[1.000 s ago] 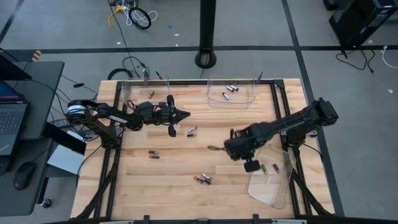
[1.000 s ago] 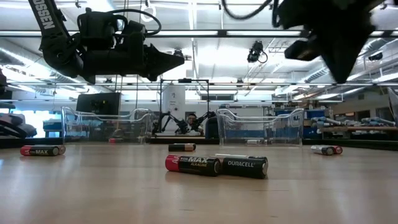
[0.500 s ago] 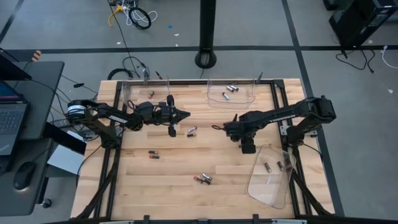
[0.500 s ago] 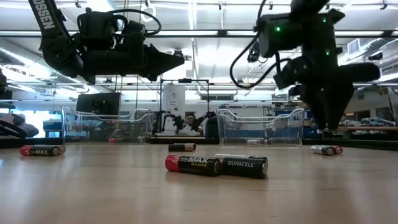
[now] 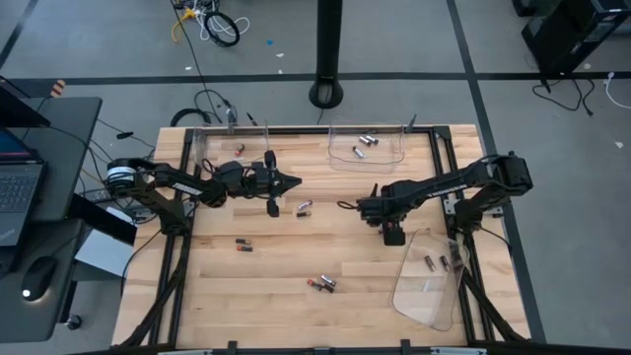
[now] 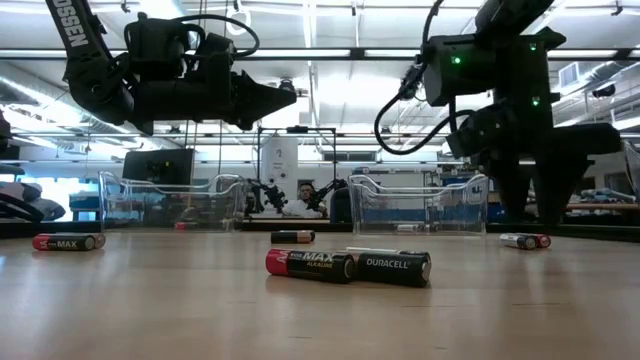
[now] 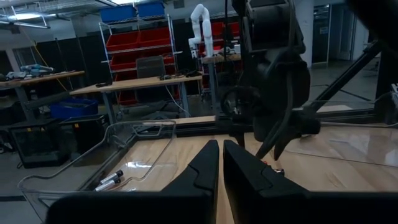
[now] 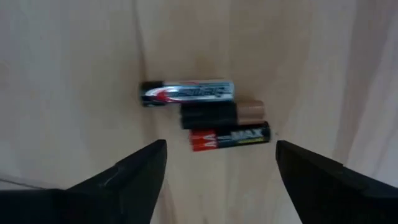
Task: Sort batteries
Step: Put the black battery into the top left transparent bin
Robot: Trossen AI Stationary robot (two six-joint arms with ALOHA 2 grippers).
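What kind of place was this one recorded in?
Likely a robotics lab or workshop: shelving with red bins, workbenches, a white robot arm in the background, and ceiling strip lights.

**Colours on the worktop**

The worktop [image 5: 286,266] is pale wood with thin stripes. Both arms are dark, nearly black.

Under the right gripper [image 8: 214,165] lie three batteries [image 8: 208,115]. One is silver and black. One is black with a copper end. One is black and red with white letters.

The trays [image 5: 367,158] are clear plastic.
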